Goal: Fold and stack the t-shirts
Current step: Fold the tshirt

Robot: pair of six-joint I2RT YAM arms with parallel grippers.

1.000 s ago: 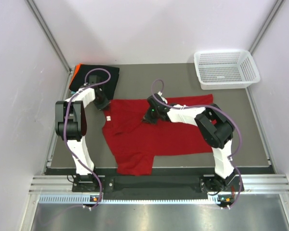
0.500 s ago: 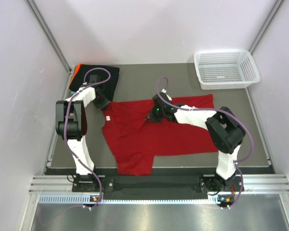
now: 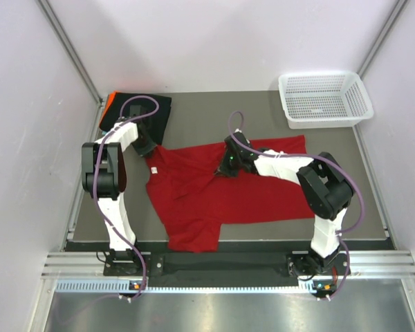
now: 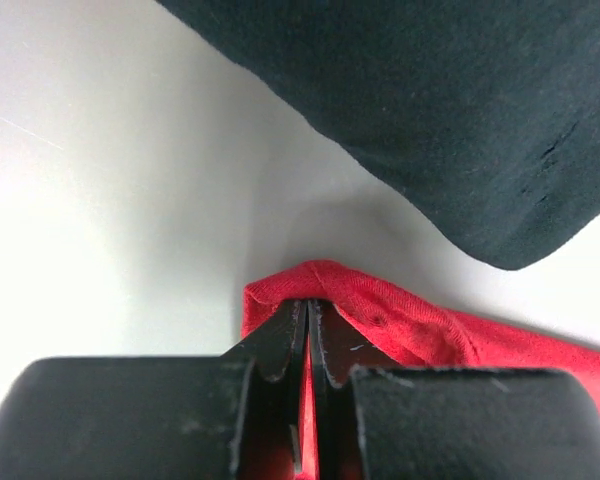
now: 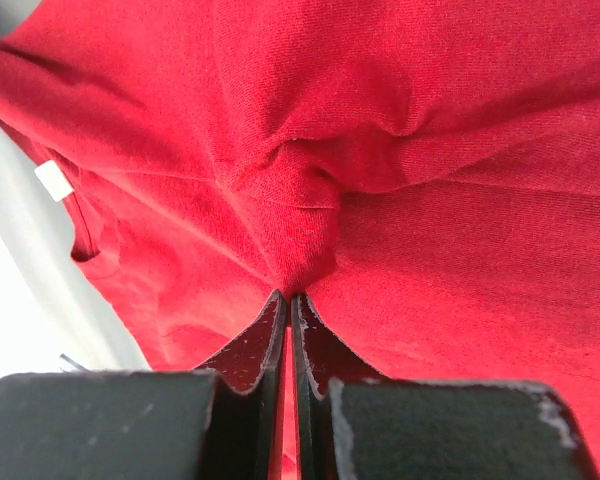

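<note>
A bright red t-shirt (image 3: 214, 190) lies partly folded across the middle of the grey table. My left gripper (image 3: 146, 146) is shut on its far left corner, the cloth pinched between the jaws (image 4: 308, 305). My right gripper (image 3: 227, 166) is shut on a bunched fold of the red t-shirt (image 5: 300, 200) near its middle (image 5: 290, 296). A folded black t-shirt (image 3: 135, 111) sits at the far left corner, with an orange edge (image 3: 106, 105) showing beneath it. In the left wrist view the black t-shirt (image 4: 430, 110) lies just beyond the pinched red corner (image 4: 380, 310).
A white mesh basket (image 3: 324, 99) stands at the far right corner of the table. Pale walls close in the table on the left, the back and the right. A white label (image 5: 53, 180) shows on the red cloth.
My right gripper has drawn its pinched fold of red cloth a little to the right. The left gripper has hardly moved, holding its corner.
</note>
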